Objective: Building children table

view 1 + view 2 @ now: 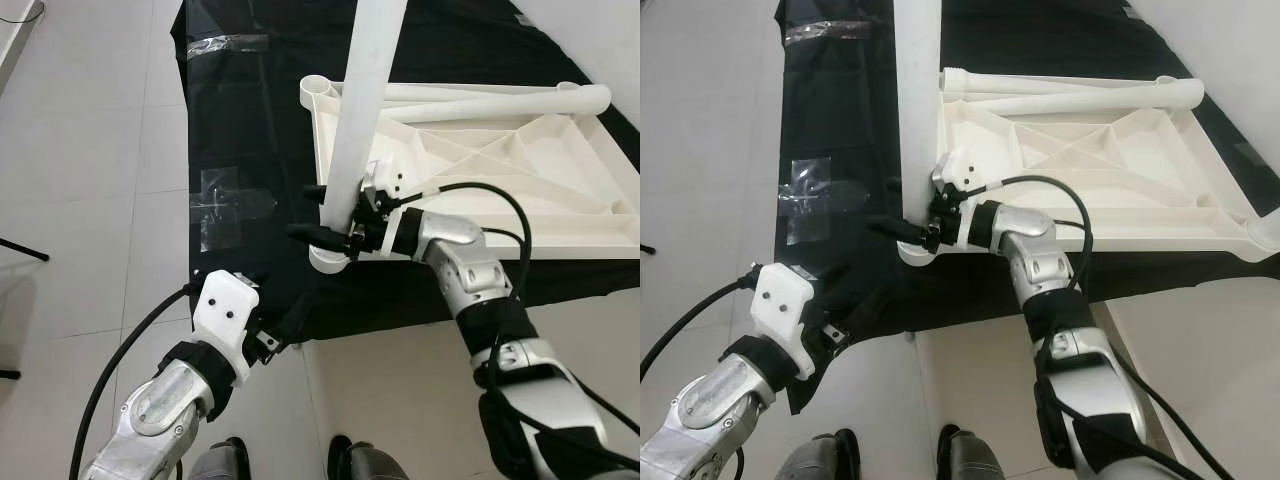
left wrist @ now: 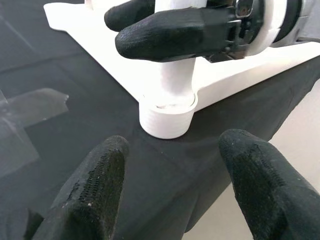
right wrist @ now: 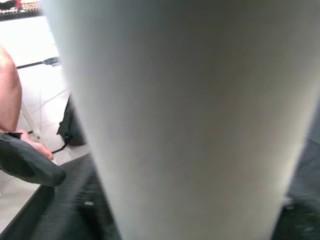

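Observation:
The white table top (image 1: 560, 150) lies upside down on a black cloth (image 1: 250, 120). A white leg (image 1: 362, 100) stands upright in the near corner socket (image 2: 166, 120). My right gripper (image 1: 318, 212) is shut around this leg just above the socket, and the leg's smooth side (image 3: 175, 115) looms close in the right wrist view. My left gripper (image 2: 175, 150) hovers open over the cloth's near edge, a short way in front of the socket, with nothing between its fingers (image 2: 100, 190). Two more legs (image 1: 500, 100) lie across the far side of the table top.
Clear tape patches (image 1: 225, 205) stick to the cloth on the left. Pale floor tiles (image 1: 90, 150) surround the cloth. My feet (image 1: 225, 462) stand just before its near edge. A person's arm (image 3: 7, 95) is off to one side in the right wrist view.

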You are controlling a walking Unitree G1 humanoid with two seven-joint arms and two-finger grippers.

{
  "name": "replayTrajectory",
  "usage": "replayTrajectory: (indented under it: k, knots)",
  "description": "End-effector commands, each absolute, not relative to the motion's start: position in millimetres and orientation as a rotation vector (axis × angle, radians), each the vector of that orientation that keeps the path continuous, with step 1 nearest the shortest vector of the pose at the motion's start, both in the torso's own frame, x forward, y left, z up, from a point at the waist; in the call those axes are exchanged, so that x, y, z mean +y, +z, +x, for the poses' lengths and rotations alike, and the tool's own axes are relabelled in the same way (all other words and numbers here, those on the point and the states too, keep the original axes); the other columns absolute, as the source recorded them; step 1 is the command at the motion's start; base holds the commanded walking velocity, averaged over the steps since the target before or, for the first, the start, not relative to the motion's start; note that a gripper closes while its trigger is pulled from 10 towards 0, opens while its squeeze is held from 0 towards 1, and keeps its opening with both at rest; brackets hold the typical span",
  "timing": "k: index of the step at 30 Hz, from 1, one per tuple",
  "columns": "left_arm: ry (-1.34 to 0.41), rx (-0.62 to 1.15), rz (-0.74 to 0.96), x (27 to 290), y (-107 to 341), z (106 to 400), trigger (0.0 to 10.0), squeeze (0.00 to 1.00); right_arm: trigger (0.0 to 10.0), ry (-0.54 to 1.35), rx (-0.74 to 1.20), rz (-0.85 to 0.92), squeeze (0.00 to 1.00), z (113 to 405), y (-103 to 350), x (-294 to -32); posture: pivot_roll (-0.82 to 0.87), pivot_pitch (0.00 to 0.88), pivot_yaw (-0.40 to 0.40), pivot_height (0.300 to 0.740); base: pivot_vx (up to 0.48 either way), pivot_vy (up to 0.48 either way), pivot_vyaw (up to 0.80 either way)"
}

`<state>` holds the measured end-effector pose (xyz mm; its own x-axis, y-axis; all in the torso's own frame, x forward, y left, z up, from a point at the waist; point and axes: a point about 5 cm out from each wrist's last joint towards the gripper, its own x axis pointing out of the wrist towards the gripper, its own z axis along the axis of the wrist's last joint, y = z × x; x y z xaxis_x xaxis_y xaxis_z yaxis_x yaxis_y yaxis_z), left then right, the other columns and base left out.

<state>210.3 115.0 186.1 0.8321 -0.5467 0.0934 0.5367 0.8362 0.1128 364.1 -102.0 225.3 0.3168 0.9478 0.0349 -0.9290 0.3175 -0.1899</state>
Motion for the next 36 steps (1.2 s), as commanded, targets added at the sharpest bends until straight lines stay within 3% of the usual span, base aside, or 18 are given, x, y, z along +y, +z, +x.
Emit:
replayTrajectory:
  k: [1,12,17,21,24,25,26,27,28,29,32,33,36]
  knots:
    - [-0.566,-0.125,0.107,117.8,187.7,207.2,10.0,0.00,0.0,1.241,-0.145,-0.127,0.00,365.6,222.2,-103.7,0.13,0.233,-0.101,0.740,0.000,0.000,0.00]
    - [-0.566,-0.129,0.104,117.5,189.6,205.1,10.0,0.00,0.0,0.967,-0.090,-0.149,0.00,377.4,198.7,-116.2,0.12,0.243,-0.100,0.740,0.000,0.000,0.00]
    - [-0.568,-0.125,0.095,118.8,188.2,205.8,10.0,0.00,0.0,0.246,-0.013,-0.198,0.00,363.9,164.8,-147.1,0.10,0.245,-0.101,0.740,0.000,0.000,0.00]
    - [-0.570,-0.121,0.094,119.3,187.6,207.1,10.0,0.00,0.0,0.402,-0.024,-0.170,0.00,332.7,149.3,-112.5,0.09,0.242,-0.087,0.740,0.000,0.000,0.00]
    - [-0.577,-0.117,0.101,117.6,186.7,208.4,10.0,0.00,0.0,0.451,-0.030,-0.165,0.00,336.0,148.1,-102.8,0.09,0.241,-0.087,0.740,0.000,0.000,0.00]
    - [-0.576,-0.119,0.098,117.6,187.0,208.6,10.0,0.00,1.6,0.455,-0.036,-0.162,0.00,338.8,151.1,-102.2,0.09,0.241,-0.087,0.740,0.000,0.000,0.00]
    - [-0.576,-0.119,0.098,117.6,187.0,208.6,10.0,0.00,1.6,0.455,-0.036,-0.162,0.00,338.8,151.1,-102.2,0.09,0.241,-0.087,0.740,0.000,0.000,0.00]
    - [-0.574,-0.119,0.098,117.9,187.1,208.6,10.0,0.00,4.2,0.460,-0.043,-0.172,0.00,342.8,155.2,-102.7,0.09,0.241,-0.089,0.740,0.000,0.000,0.00]
    - [-0.574,-0.119,0.098,117.9,187.1,208.6,10.0,0.00,4.2,0.460,-0.043,-0.172,0.00,342.8,155.2,-102.7,0.09,0.241,-0.089,0.740,0.000,0.000,0.00]
    - [-0.572,-0.119,0.098,118.6,186.9,208.8,10.0,0.00,10.0,0.489,-0.062,-0.157,0.00,348.1,162.6,-102.4,0.10,0.242,-0.092,0.740,0.000,0.000,0.00]
    - [-0.567,-0.119,0.100,119.7,186.8,209.1,10.0,0.00,10.0,0.563,-0.119,-0.116,0.00,351.1,182.2,-99.3,0.10,0.241,-0.093,0.740,0.000,0.000,0.00]
    - [-0.567,-0.119,0.100,119.8,187.0,209.1,10.0,0.00,10.0,0.654,-0.137,-0.093,1.00,351.3,189.2,-97.5,0.10,0.241,-0.094,0.740,0.000,0.000,0.00]
    - [-0.567,-0.121,0.101,119.7,187.3,209.1,10.0,0.00,10.0,0.889,-0.202,-0.049,1.00,346.3,212.0,-97.1,0.10,0.241,-0.095,0.740,0.000,0.000,0.00]
